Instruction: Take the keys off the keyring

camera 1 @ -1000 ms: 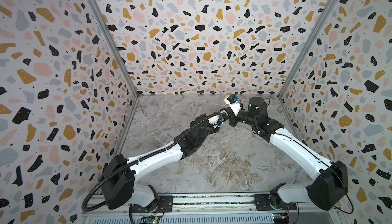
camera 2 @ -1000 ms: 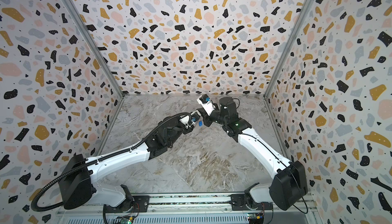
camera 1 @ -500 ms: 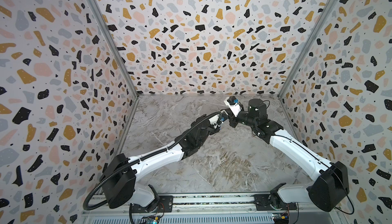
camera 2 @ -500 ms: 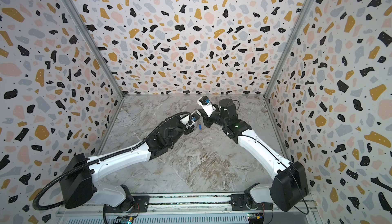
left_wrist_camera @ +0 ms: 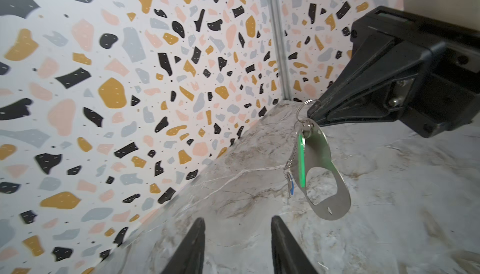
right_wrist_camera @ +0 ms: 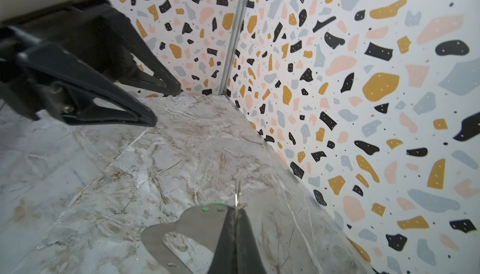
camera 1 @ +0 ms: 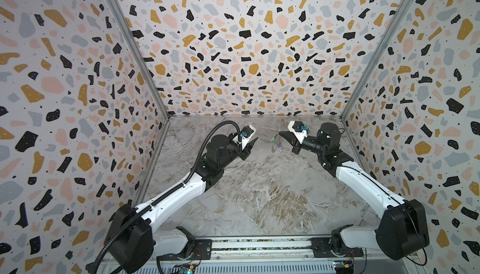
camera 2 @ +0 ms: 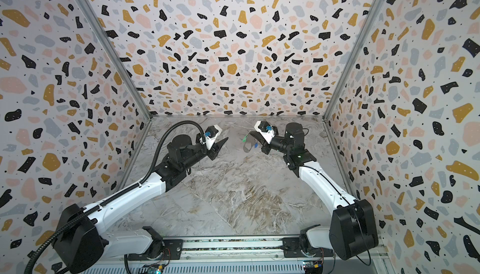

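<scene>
Left fingers withdrawn, parted | right fingers clench wire loop | keyring hangs lengthwise down

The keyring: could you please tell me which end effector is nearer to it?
Right. The right end effector is shut on the wire ring from which the keyring hangs. The left end effector is open and faces the keyring across a gap, touching nothing.
</scene>
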{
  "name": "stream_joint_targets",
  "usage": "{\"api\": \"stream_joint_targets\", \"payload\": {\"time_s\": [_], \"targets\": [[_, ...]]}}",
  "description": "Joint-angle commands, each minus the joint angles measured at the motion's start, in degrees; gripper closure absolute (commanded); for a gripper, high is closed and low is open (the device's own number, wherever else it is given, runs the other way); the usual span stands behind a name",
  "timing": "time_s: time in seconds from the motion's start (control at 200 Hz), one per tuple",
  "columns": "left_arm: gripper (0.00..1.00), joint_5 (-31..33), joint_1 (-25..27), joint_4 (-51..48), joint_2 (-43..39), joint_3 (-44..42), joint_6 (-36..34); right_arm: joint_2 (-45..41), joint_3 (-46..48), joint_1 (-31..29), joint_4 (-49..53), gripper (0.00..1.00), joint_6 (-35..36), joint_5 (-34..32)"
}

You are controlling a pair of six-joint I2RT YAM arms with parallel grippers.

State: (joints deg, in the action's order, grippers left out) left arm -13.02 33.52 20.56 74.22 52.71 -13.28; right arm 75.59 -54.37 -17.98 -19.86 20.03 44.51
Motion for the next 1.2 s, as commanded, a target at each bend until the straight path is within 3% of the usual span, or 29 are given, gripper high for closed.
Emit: {"api": "stream_joint_targets", "payload": {"time_s": [0.0, 0.23, 0.611, 0.756, 1.001, 1.196], "targets": [[0.57, -16.15, -2.08, 0.12, 2.92, 4.33, 5.57, -1.43, 0.48, 1.42, -8.77, 1.0, 2.8, 11.96], [0.58, -28.29, -2.23, -5.75, 9.35, 9.74, 5.25, -1.15, 0.44, 1.89, -6.93, 1.0, 8.14, 18.65], [0.6, -33.43, -1.88, -4.37, 12.46, 9.99, 7.52, 0.01, -0.71, 1.34, -6.04, 1.0, 9.06, 21.41], [0.58, -31.86, -1.29, -0.28, 11.56, 8.2, 10.24, 0.5, -0.88, 0.76, -5.91, 1.0, 9.76, 19.8], [0.5, -23.58, 0.9, 1.77, 7.41, 4.36, 8.83, 1.05, -1.29, 0.07, -6.13, 1.0, 9.77, 18.7], [0.49, -21.2, 2.51, 2.83, 7.96, 4.25, 8.67, 1.46, -1.37, -0.74, -6.78, 1.0, 8.88, 19.3]]}}
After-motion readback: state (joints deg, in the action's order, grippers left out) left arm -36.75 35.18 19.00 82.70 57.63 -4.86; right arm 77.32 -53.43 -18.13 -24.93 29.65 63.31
